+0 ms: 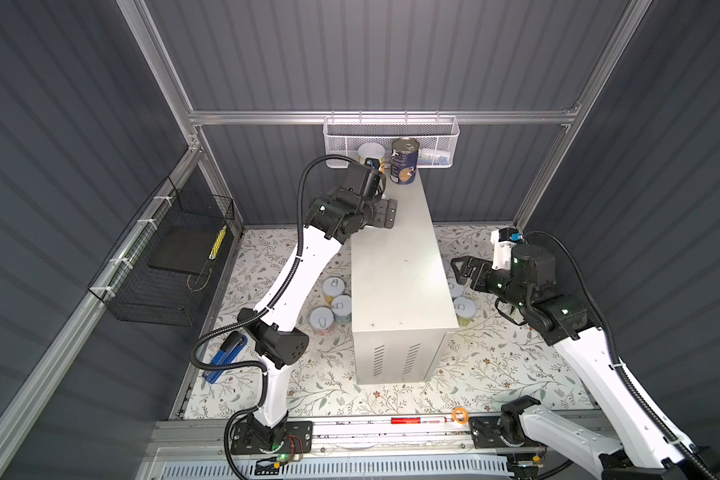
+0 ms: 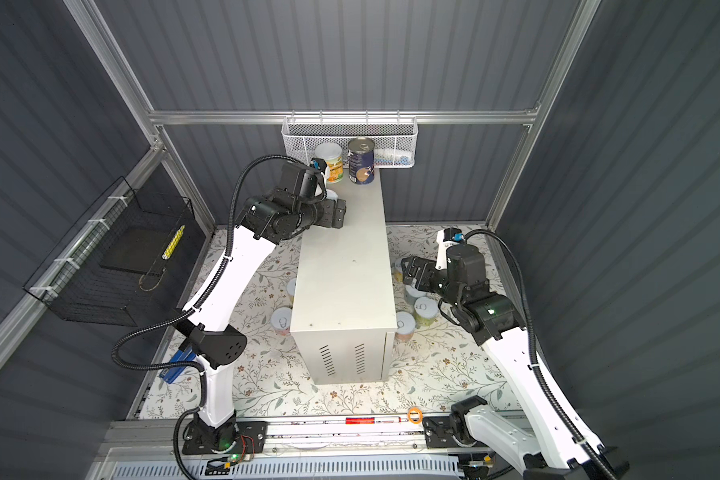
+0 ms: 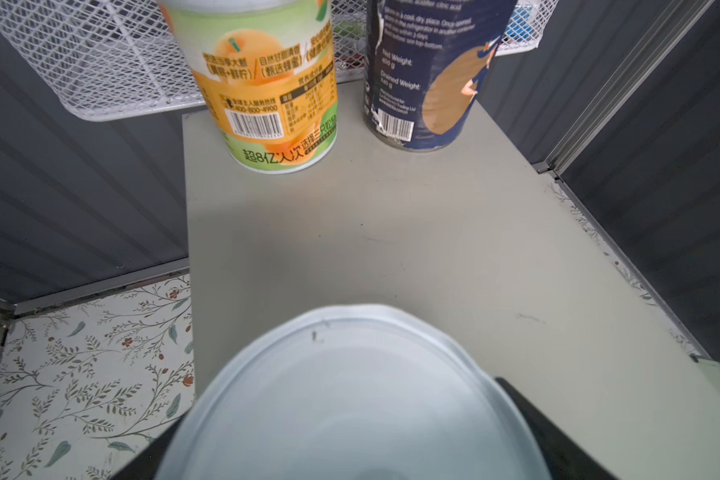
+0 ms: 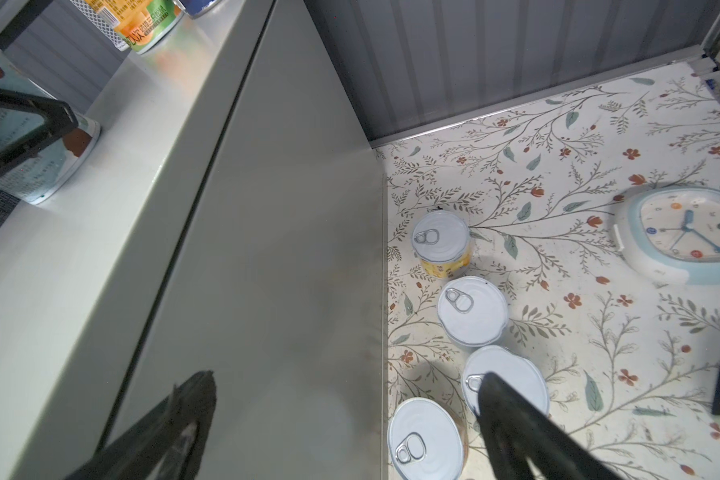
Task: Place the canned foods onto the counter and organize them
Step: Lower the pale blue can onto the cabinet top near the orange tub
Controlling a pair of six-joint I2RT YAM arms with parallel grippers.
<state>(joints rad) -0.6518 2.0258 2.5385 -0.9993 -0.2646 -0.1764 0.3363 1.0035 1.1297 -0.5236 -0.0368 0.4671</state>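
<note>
The counter (image 1: 400, 270) is a tall white box on the floral floor. At its far end stand an orange-and-green can (image 3: 267, 83) and a taller navy can (image 3: 429, 75). My left gripper (image 1: 385, 199) is open over the counter's left edge. Its black fingers (image 3: 558, 436) show outside the white lid of a pale-blue can (image 3: 350, 395) that stands on the counter top. My right gripper (image 4: 346, 386) hangs open beside the counter's right wall, above several white-lidded cans (image 4: 472, 309) on the floor. Three more cans (image 1: 333, 286) sit on the floor left of the counter.
A white mesh basket (image 1: 391, 133) hangs on the back rail just behind the two far cans. A black wire basket (image 1: 163, 257) is on the left wall. A pale blue clock (image 4: 682, 232) lies right of the floor cans. A blue tool (image 1: 225, 357) lies front left.
</note>
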